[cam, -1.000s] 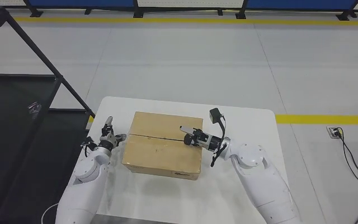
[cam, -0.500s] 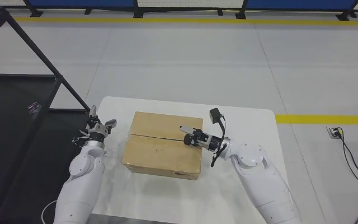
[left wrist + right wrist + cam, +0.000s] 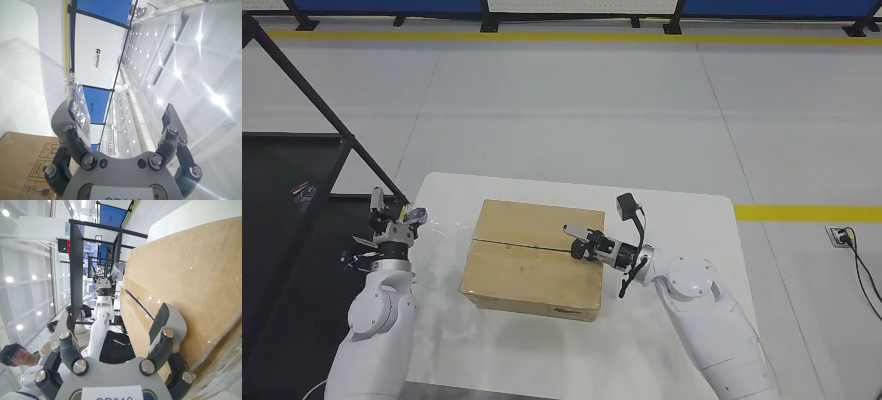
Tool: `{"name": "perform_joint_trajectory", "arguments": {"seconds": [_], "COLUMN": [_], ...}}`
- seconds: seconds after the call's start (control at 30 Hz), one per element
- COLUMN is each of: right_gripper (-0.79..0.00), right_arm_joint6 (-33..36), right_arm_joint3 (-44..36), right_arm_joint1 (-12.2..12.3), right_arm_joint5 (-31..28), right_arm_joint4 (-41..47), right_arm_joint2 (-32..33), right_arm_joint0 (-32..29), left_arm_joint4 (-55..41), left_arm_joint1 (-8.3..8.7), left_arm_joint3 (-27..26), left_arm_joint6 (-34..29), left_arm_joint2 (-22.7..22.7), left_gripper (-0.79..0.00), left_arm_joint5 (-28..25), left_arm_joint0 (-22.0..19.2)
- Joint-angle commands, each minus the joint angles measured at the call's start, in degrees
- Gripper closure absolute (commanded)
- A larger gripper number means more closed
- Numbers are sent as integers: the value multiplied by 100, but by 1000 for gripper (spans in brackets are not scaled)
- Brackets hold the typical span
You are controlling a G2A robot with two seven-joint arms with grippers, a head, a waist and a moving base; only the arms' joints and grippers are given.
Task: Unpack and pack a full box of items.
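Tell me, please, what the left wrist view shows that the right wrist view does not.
The left wrist view adds the side face of the cardboard box, with handling symbols, and a close look at clear film clinging to one finger of the open left gripper. The right wrist view adds the open right gripper, one finger against the box top beside the flap seam. Both share the box, the film and the left gripper, which the right wrist view has farther off, past the box.

Cardboard box (image 3: 532,262) contents unseen beneath closed flaps (image 3: 538,224); box partly past both wrist views' edges.
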Motion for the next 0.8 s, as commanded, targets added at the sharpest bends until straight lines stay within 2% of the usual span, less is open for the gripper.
{"name": "perform_joint_trajectory", "arguments": {"seconds": [0.0, 0.47, 0.77], "right_gripper": [-785, -785, -785], "right_arm_joint6": [-134, -458, -522], "right_arm_joint3": [-131, -484, -857], "right_arm_joint1": [4, 50, 135], "right_arm_joint5": [-11, 297, 92], "right_arm_joint4": [-5, 141, 283], "right_arm_joint2": [-16, 13, 262], "right_arm_joint0": [-93, -282, -588], "left_arm_joint4": [0, -35, 224], "left_arm_joint1": [-6, -20, -49], "left_arm_joint3": [-153, -1228, -2146], "left_arm_joint6": [89, 233, 334], "left_arm_joint2": [-36, -337, -310], "left_gripper": [-785, -785, -785], "left_arm_joint5": [-11, -188, -234], "left_arm_joint0": [79, 528, 870]}}
